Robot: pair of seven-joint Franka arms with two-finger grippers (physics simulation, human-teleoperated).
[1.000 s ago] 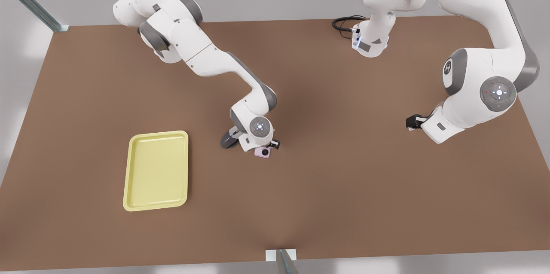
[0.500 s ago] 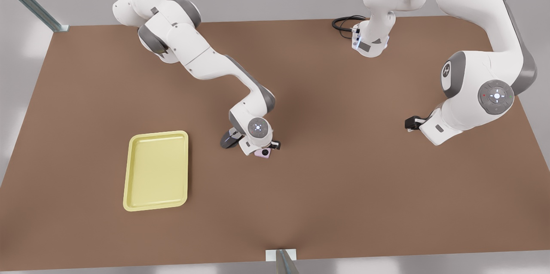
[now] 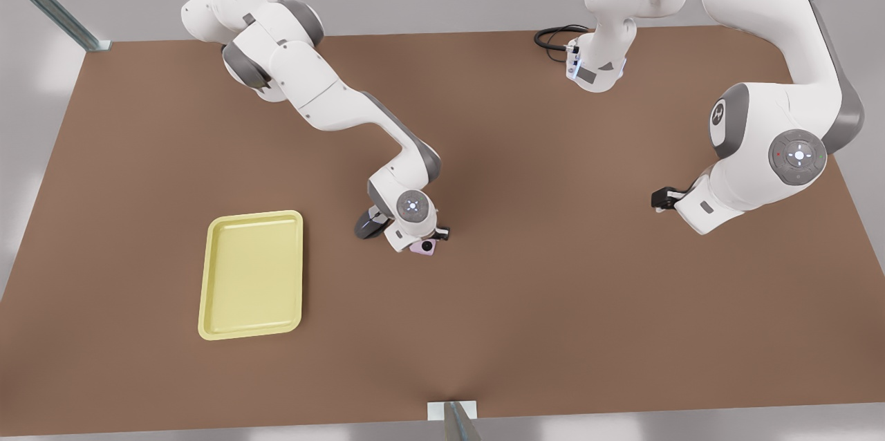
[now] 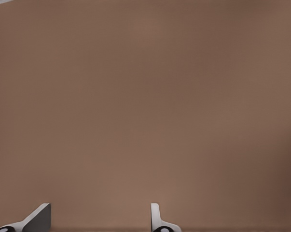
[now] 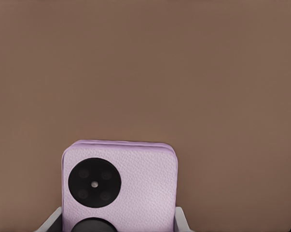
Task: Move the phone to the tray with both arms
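Note:
The pale lilac phone [image 3: 423,247] lies near the table's middle, to the front view's right of the yellow tray [image 3: 252,275]. My right gripper [image 3: 419,240] hangs over it from the arm reaching in from the back left. In the right wrist view its fingers [image 5: 182,220] press against both side edges of the phone [image 5: 131,183], so it is shut on it. My left gripper [image 3: 662,198] waits at the front view's right, high over bare table. Its fingertips [image 4: 157,217] stand apart, and the left gripper [image 4: 99,223] is open with nothing between them.
A grey computer mouse [image 3: 368,224] lies close beside the right gripper, on the tray side of the phone. A black cable [image 3: 553,36] coils at the back by the far arm's base. The brown table [image 3: 525,303] is bare toward the front.
The right arm's wrist has drifted slightly toward the front view's left over the phone. The left arm has shifted a little. The phone stays almost where it was.

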